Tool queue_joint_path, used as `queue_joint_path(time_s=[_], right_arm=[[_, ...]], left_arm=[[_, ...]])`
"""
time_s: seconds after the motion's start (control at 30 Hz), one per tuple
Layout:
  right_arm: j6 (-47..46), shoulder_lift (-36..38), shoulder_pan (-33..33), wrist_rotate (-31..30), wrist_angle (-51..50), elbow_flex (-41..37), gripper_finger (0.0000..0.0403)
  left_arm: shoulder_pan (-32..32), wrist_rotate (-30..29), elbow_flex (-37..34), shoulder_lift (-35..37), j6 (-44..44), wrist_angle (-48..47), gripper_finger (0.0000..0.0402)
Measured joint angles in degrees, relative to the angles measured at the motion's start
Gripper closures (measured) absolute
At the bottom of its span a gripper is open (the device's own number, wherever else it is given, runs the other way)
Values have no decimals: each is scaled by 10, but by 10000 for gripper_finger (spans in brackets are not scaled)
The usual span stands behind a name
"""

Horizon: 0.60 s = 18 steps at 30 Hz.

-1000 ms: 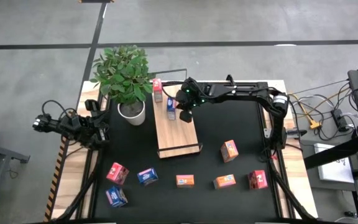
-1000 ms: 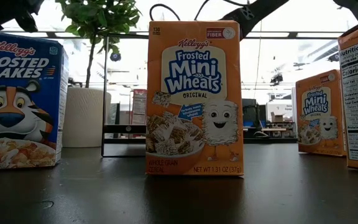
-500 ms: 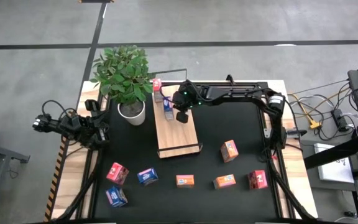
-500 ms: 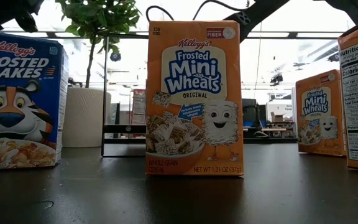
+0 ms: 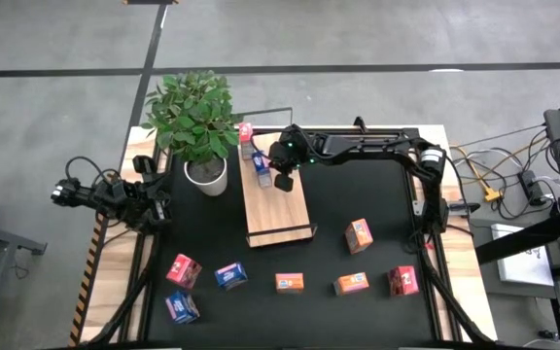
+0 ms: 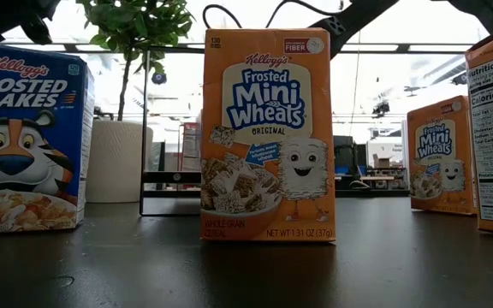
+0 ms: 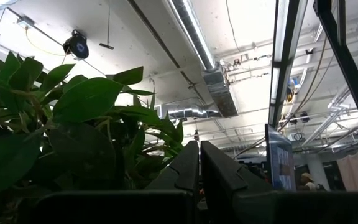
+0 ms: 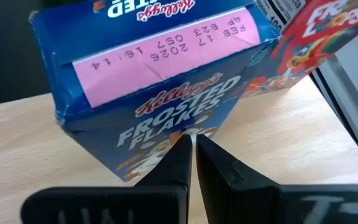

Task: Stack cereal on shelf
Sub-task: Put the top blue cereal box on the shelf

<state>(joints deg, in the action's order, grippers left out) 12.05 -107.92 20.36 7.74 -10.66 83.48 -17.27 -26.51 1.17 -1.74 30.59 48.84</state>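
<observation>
While the blue cereal box [image 8: 160, 93] is standing at the far end of the shelf [image 5: 278, 216] beside a red box [image 8: 316, 37], we are seeing the right gripper [image 5: 278, 177] hovering close, fingers seemingly pressed together, and the left gripper [image 5: 154, 199] waiting closed beside the plant [image 5: 194, 117].

Room on the shelf

The near half of the shelf [image 5: 278, 216] is bare wood. A potted plant [image 5: 197, 126] stands close beside its far left side.
</observation>
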Motion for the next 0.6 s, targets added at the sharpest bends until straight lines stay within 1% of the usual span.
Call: queue_joint_path(time_s=[0.23,0.6], right_arm=[[0,0,-7,2,12,-1,390],[-57,0,-8,-2,3,-1,390]], left_arm=[[0,0,0,0,-2,1,402],[0,0,0,0,-7,2,402]])
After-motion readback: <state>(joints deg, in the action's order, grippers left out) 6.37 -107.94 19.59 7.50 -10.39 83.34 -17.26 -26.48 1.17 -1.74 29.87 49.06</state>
